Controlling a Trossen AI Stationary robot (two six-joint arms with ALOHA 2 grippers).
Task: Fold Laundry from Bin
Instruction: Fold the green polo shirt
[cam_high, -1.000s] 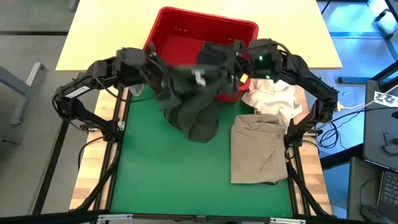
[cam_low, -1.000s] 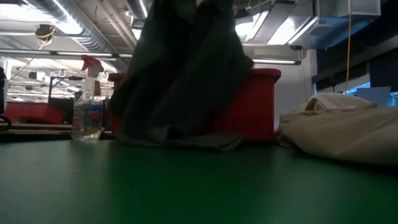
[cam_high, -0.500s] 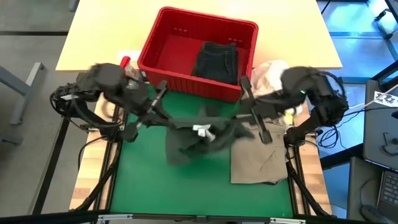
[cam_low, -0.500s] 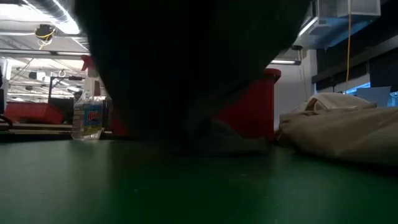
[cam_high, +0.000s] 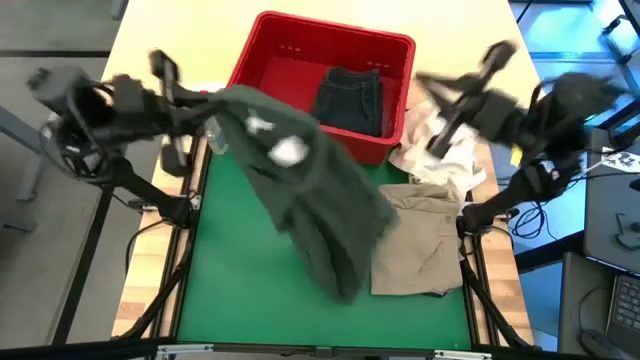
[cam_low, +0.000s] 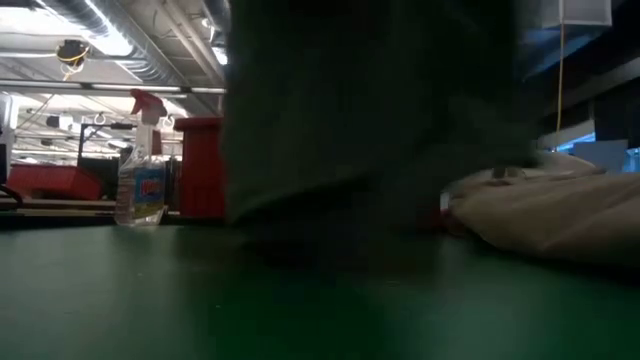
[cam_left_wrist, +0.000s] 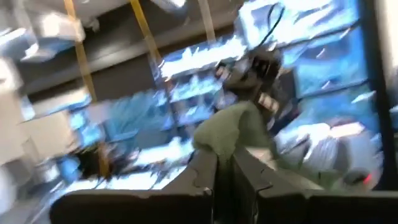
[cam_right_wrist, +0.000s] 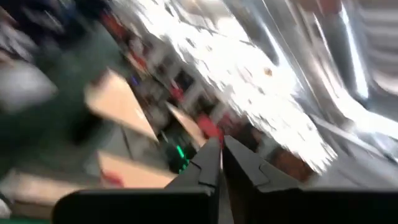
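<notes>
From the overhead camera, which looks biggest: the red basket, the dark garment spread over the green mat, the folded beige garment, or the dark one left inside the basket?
1. Dark garment and red basket: similar, too close to rank; the garment may be lifted nearer the camera.
2. Beige garment.
3. Dark garment in the basket, smallest.

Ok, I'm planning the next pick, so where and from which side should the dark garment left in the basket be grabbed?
Probably from straight above: the red basket's walls block any sideways approach. The dark garment lies flat in the basket's right half, so pinch its far edge, which sits on the basket's bottom, away from the near wall.
</notes>
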